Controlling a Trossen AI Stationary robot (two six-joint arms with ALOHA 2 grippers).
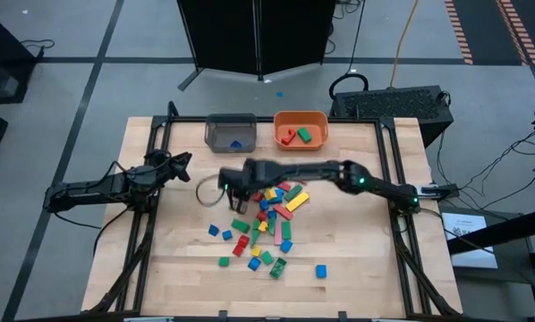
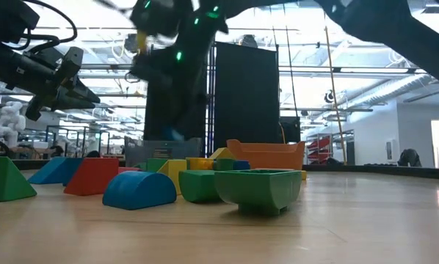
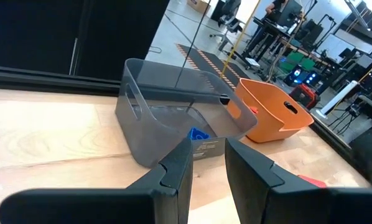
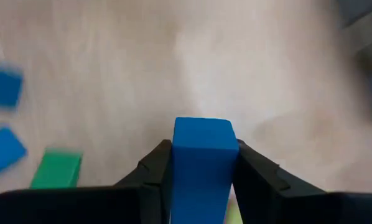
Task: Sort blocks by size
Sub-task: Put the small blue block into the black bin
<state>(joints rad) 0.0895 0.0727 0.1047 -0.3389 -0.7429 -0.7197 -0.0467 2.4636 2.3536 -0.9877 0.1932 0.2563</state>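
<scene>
**Right arm lifted a blue block over the table**

Right end effector (image 4: 199, 171) was clenched on a small blue rectangular block (image 4: 202, 158), fingers pressed to both of its sides, the block clear of the light wooden table (image 1: 357, 259). In the high view this end effector (image 1: 234, 185) sat at the left edge of the scattered pile of small red, green, blue, yellow and pink blocks (image 1: 266, 224), near the table's middle.

Left end effector (image 3: 204, 165) waited at the table's left side, fingers parted with a narrow gap, holding nothing. It faced the translucent grey plastic bin (image 3: 173, 112), which held one small blue block (image 3: 198, 133).

Orange plastic bin (image 1: 301, 129) stood just beside the grey bin at the far edge, with red and green blocks inside.

One blue cube (image 1: 321, 270) lay apart from the pile, toward the near edge.
</scene>
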